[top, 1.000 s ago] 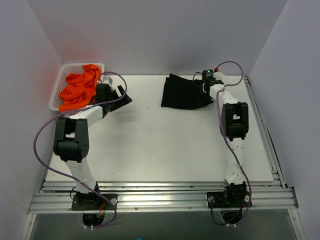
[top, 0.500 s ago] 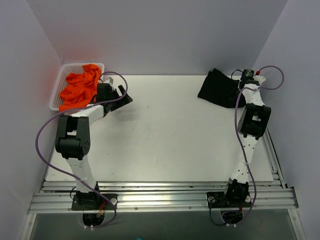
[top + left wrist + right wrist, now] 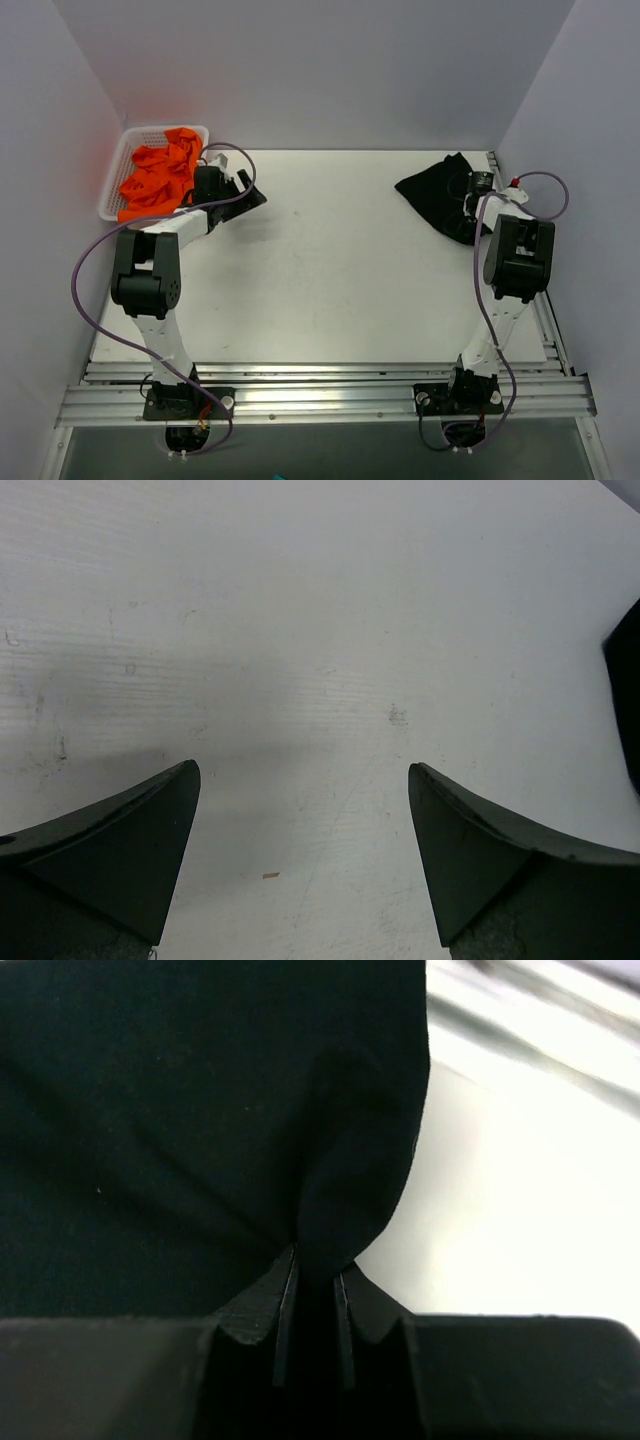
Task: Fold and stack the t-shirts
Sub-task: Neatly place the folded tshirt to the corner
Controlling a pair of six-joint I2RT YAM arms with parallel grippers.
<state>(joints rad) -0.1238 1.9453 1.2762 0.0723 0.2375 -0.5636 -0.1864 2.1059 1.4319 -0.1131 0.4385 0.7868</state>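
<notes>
Moved since one second back: black shirt (image 3: 438, 193), carried from about 12 o'clock on the bench (image 3: 330, 290) to the 2 o'clock corner, with the right arm swung out alongside it. Left arm: no change.

Item 1, black shirt. Flat, folded rectangle near the right rail. No star mark visible.
Item 2, orange shirts (image 3: 158, 178). Crumpled pile in the white basket (image 3: 148, 130), 10 o'clock corner. Count not readable.
Item 3, right tool (image 3: 315, 1278). Pressed together on a ridge of black cloth.
Item 4, left tool (image 3: 302, 772). Spread wide, nothing between the fingers, above bare bench just beside the basket.

Progress, as judged: early. Only the black shirt is folded and no stack is begun. The black shirt wants setting in place first, and every orange one is yet to be fetched.

View notes: overhead alone shows both shirt locations and the basket. Right wrist alone confirms the pinch, which is unclear from overhead. Left wrist alone shows the open gap.
</notes>
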